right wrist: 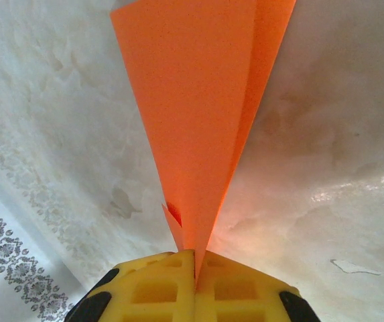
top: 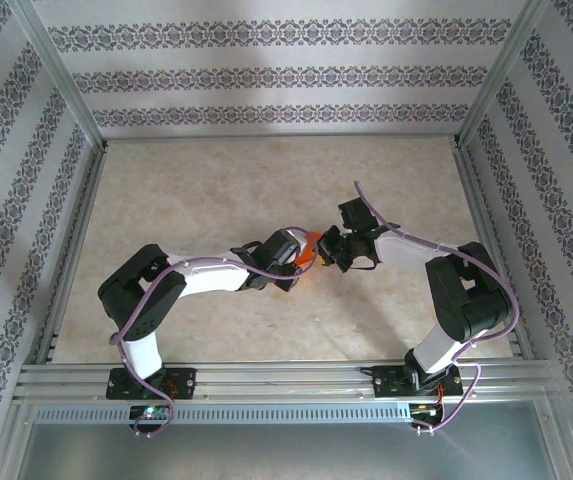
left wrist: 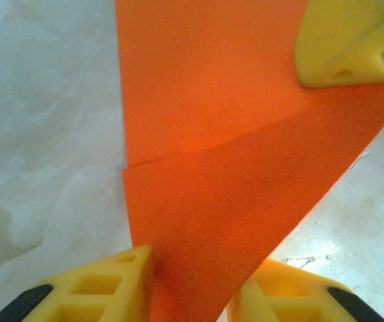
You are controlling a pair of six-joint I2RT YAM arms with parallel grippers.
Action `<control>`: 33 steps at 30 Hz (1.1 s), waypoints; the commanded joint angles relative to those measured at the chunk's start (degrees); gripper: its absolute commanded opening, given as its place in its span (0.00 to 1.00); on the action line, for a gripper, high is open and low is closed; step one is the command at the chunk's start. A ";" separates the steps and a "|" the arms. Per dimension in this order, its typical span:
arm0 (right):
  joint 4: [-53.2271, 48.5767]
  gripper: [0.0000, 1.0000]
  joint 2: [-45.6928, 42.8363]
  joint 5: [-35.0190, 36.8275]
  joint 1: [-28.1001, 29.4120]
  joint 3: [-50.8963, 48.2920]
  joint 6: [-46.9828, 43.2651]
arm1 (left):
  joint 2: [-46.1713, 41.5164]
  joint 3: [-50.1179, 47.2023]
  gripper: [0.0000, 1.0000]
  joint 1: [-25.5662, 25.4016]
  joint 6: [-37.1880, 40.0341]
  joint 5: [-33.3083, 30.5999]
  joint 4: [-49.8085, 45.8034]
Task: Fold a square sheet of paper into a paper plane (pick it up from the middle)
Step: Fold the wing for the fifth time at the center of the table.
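1. Spanning the enclosure floor, the pale marbled tabletop [top: 266, 180] carries both arms, whose wrists meet over its middle.
2. Between the wrists is the sheet of paper [top: 309, 252], bright orange-red and plain, folded into a long taper with overlapping layers and a diagonal crease.
3. The right gripper [right wrist: 196, 258] is clamped on the taper's narrow tip, its fingers pressed together.
4. The left gripper [left wrist: 202, 272] has its yellow fingers apart, one on each side of a narrowing part of the paper. Whether they pinch it I cannot tell.
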 commanded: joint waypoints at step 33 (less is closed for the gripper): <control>-2.67 0.04 1.65 -1.93 0.57 1.11 -0.77 | 0.23 1.15 0.26 -4.47 8.38 -7.74 -3.80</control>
